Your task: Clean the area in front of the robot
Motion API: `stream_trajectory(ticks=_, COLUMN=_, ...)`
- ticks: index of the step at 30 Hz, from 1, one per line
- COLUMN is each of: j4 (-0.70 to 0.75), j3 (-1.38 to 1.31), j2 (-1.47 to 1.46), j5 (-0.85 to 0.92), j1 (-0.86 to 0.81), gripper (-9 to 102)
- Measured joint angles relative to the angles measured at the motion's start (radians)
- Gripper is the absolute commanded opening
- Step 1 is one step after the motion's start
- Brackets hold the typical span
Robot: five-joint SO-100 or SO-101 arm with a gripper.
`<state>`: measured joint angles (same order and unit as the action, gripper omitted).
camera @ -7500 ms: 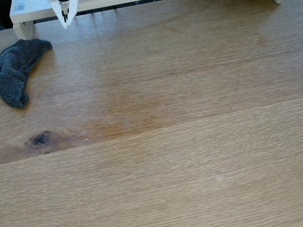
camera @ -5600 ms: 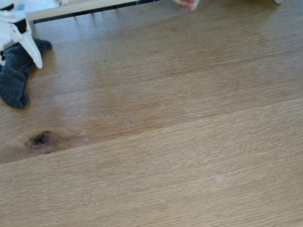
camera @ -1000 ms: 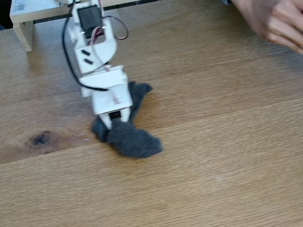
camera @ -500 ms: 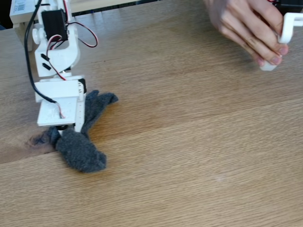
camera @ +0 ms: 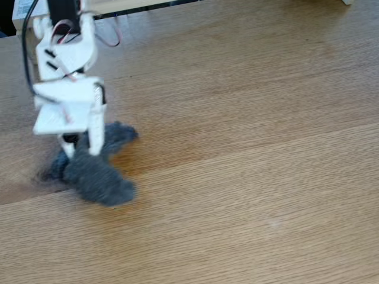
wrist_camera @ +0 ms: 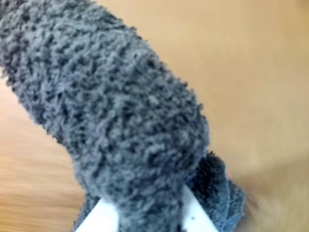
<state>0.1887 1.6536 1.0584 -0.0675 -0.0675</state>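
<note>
**A:** Why is the arm (camera: 65, 71) bent down so low near the left edge of the table (camera: 254, 195)?

**B:** So the gripper (camera: 80, 155) can press the grey cloth (camera: 98, 174) flat on the wood. It looks like a fuzzy sock or rag, and it has to touch the surface to wipe anything off.

**A:** Are the fingers wide or narrow?

**B:** Narrow, pinched on the cloth. In the wrist view the cloth (wrist_camera: 120, 111) bulges out between two white fingertips (wrist_camera: 99, 217) at the bottom edge, with more of it bunched behind. In the fixed view the fabric spreads out on both sides of the tips, one lobe toward the near edge and one toward the back.

**A:** And the patch it is meant to clean?

**B:** That is the darker amber stain (camera: 160, 145) in the wood, left of the table's middle. The cloth sits at its left end, touching the table, and it lies over the spot at the far left where the grain goes dark. Most of the stain lies bare to the right of it.

**A:** So why hold the cloth by its middle?

**B:** My guess is that it leaves loose fabric trailing on either side, so each sweep covers more wood. The arm is blurred, which fits a wiping stroke in hand.
</note>
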Motion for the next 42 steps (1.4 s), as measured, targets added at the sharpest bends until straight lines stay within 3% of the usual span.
stream_trajectory(ticks=7, j4=-0.161, j3=0.000, j2=-0.051, j5=0.067, j1=0.307, gripper=0)
stream_trajectory(ticks=14, j4=-0.272, j3=-0.166, j2=-0.414, j5=0.179, j1=0.321, gripper=0)
stream_trajectory(ticks=26, j4=0.064, j3=-0.723, j2=-0.704, j5=0.255, j1=0.195, gripper=0)
stream_trajectory(ticks=42, j4=0.563, j3=-0.658, j2=-0.518, j5=0.400, j1=-0.150, gripper=0)
